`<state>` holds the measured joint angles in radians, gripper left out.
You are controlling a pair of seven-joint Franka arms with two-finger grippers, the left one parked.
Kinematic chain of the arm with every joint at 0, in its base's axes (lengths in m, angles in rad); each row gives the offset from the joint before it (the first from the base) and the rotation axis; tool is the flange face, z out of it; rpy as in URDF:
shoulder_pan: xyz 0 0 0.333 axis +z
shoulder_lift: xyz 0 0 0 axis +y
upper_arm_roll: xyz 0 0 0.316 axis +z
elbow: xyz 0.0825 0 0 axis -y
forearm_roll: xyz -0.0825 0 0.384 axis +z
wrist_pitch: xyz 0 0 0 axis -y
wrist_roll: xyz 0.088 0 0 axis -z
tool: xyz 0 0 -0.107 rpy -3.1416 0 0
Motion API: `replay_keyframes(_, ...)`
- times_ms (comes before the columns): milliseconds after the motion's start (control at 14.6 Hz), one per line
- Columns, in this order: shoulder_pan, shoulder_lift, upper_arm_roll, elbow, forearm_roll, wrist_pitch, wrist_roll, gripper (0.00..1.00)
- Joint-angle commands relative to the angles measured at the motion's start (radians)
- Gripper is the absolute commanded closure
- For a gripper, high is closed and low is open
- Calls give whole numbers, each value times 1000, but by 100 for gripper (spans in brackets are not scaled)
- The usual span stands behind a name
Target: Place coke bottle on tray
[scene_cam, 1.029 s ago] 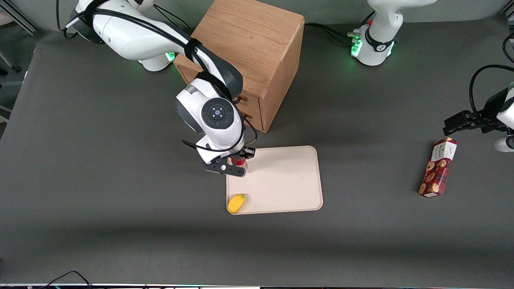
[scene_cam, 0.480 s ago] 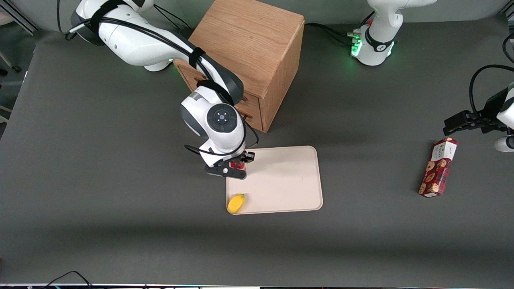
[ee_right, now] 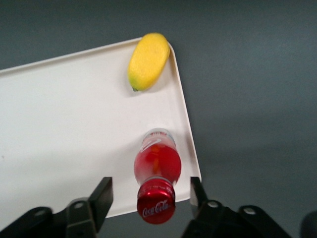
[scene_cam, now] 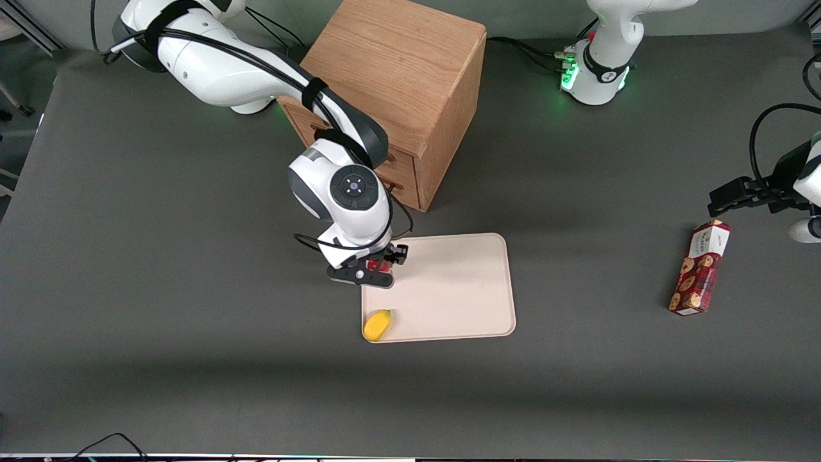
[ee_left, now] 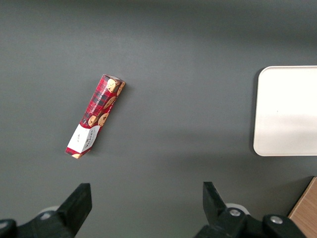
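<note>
The coke bottle is small and red with a red cap. It stands upright on the cream-white tray, close to the tray edge nearest the working arm. In the right wrist view the bottle is seen cap-on, standing near the rim of the tray. My right gripper hangs over the bottle, open. In the right wrist view the gripper has one finger on each side of the cap, with a gap on both sides. The tray's end also shows in the left wrist view.
A yellow fruit lies on the tray corner nearest the front camera, also seen in the right wrist view. The wooden drawer cabinet stands close above the tray. A red-and-white cookie box lies toward the parked arm's end.
The wrist and gripper have shifted a little over the last second. The bottle stays standing at the same spot on the tray.
</note>
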<state>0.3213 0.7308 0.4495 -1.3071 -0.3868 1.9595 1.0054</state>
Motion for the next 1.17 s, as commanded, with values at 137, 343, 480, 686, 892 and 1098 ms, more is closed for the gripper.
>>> replay_keyframes(137, -37, -240, -77, -158, 56, -26, -247, 0)
replay_keyframes(343, -76, -370, -262, -164, 308, -135, -636, 0)
replay_keyframes(480, -77, -462, -400, -208, 393, -191, -811, 0)
replay_keyframes(686, -74, -585, -544, -308, 401, -191, -956, 0)
replay_keyframes(892, -82, -691, -655, -395, 402, -188, -1068, 0)
replay_keyframes(1098, -149, -748, -675, -414, 402, -189, -1068, 0)
